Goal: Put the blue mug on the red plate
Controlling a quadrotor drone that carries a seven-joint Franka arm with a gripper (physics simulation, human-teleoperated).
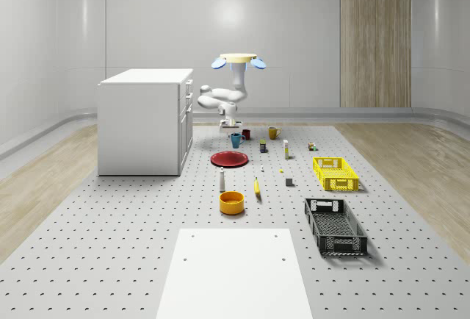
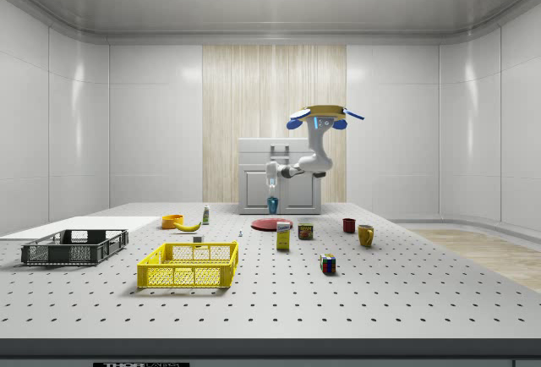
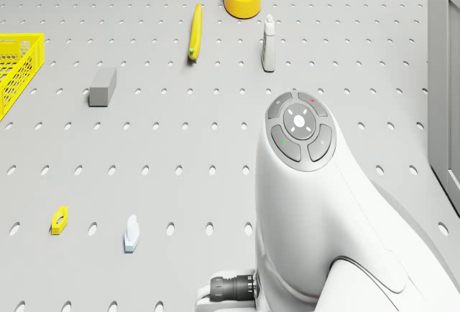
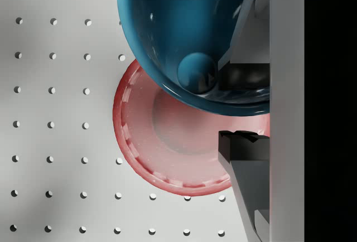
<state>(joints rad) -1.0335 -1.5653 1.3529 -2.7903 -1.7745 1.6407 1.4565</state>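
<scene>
Fingers (image 4: 241, 111) pinch the blue mug's (image 4: 184, 30) rim – red plate (image 4: 167, 141) partly hidden beneath; drone (image 1: 239, 59) hovers.

The drone (image 1: 239, 59) hovers above the far part of the counter (image 1: 132, 245), beside the cabinet (image 1: 145, 121) that stands toward the whole-scene view's left. The hand (image 1: 233, 129) hangs below it, holding the mug (image 1: 235, 140) above the middle of the plate (image 1: 229, 159). In front of the plate stand a bottle (image 1: 222, 179) and a bowl (image 1: 231, 202), with a banana (image 1: 257, 187) to their right. Two crates (image 1: 335, 173) (image 1: 335, 225) lie further right, one before the other
</scene>
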